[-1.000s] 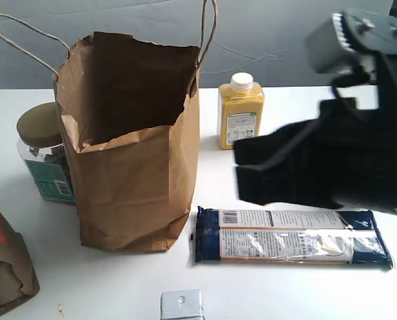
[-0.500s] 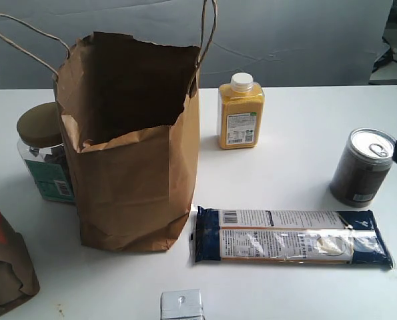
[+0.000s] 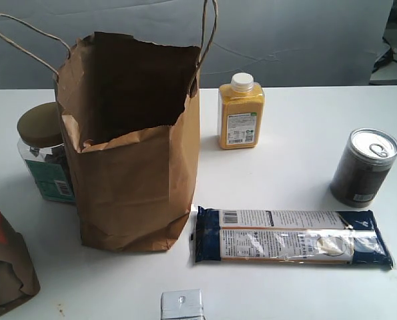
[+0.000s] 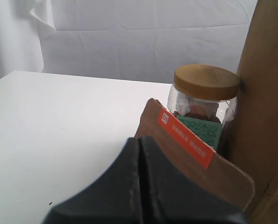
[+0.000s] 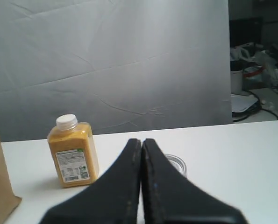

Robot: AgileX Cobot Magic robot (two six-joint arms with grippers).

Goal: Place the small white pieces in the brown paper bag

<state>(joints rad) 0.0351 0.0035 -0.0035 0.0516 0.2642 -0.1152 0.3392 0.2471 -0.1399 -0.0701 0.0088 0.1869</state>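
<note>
a: where does the bag stand?

b: the tall brown kraft paper bag with twisted cord handles [image 3: 135, 173] stands upright and open-mouthed on the white table [image 3: 291, 167], left of middle in the exterior view. i cannot tell where the small white pieces lie.

a: and the claws?

b: the left gripper [image 4: 139, 141] has its black fingers pressed together with nothing between them. the right gripper [image 5: 141, 141] is closed the same way, on nothing.

a: any writing?

b: little that reads. the clear plastic jar with a gold lid [image 3: 43, 153], close against the bag's left side, has a teal label with a barcode. the yellow bottle with a white cap [image 3: 240, 113] has a white label, its print too small to read. the long blue and clear packet [image 3: 291, 237] lies flat just beside the bag's base, with a barcode near its left end. the shorter wrinkled brown bag [image 3: 5, 260] carries an orange strip with white lettering, too blurred to read. the dark tin with a silver pull-tab lid [image 3: 363, 167] stands near the packet's right end. a silvery square packet [image 3: 182, 305] lies at the near edge.
</note>
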